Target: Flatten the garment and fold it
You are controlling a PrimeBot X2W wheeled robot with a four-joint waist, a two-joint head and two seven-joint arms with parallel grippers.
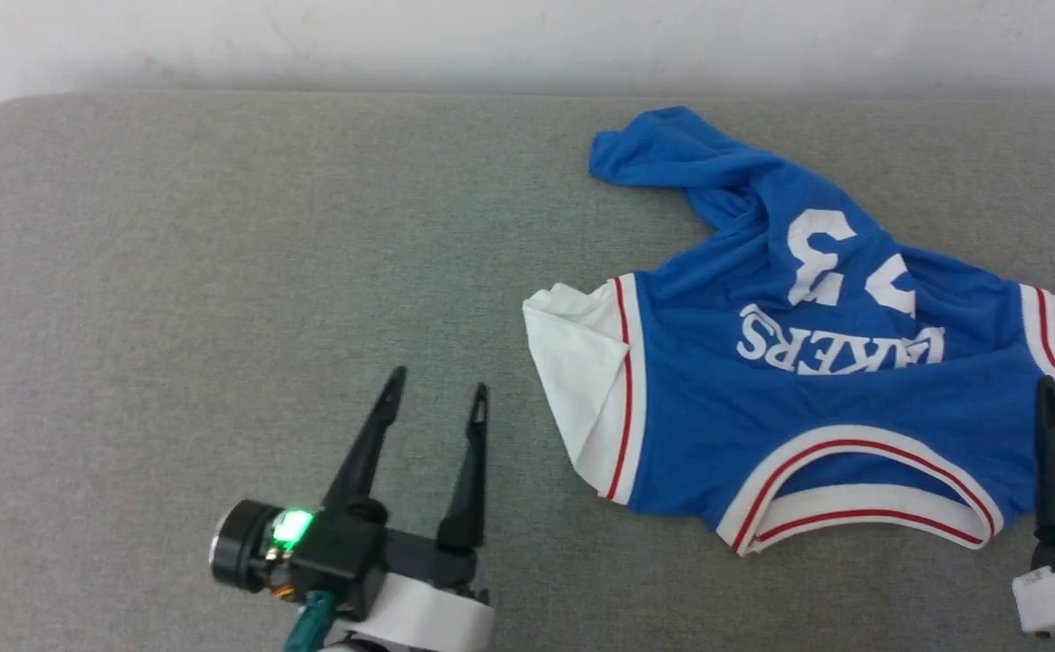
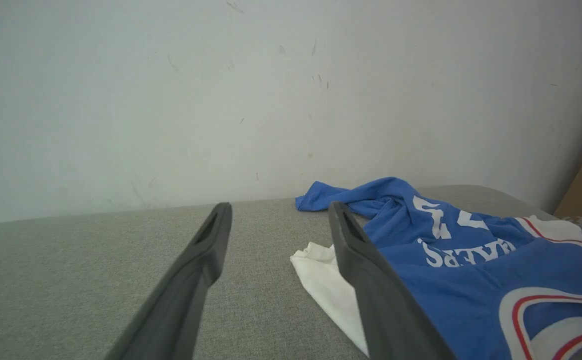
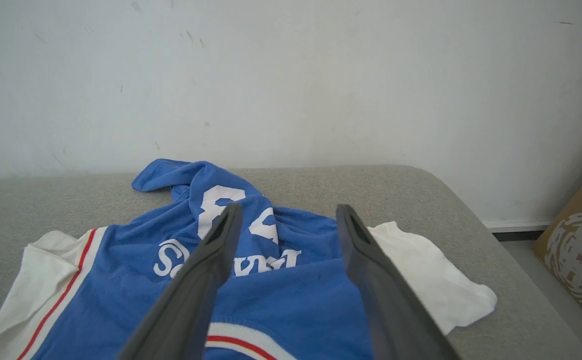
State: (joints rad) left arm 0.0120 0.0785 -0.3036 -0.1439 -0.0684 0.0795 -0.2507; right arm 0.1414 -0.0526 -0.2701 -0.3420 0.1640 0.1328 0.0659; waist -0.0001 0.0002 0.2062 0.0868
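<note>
Wrinkles cross the garment [image 1: 762,407], lying on the right half of the grey bench [image 1: 219,226], collar toward the robot. The left pincer [image 1: 438,380] hangs spread near its white sleeve. The right pincer [image 3: 290,210], also spread, sits over the collar side; whether it touches the cloth is unclear.

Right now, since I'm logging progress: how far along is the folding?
Done: the garment lies on the grey surface, sleeves spread. In hand: nothing; left jaws and right jaws stand open. Remaining: its bunched lower half needs flattening, then every fold.
</note>
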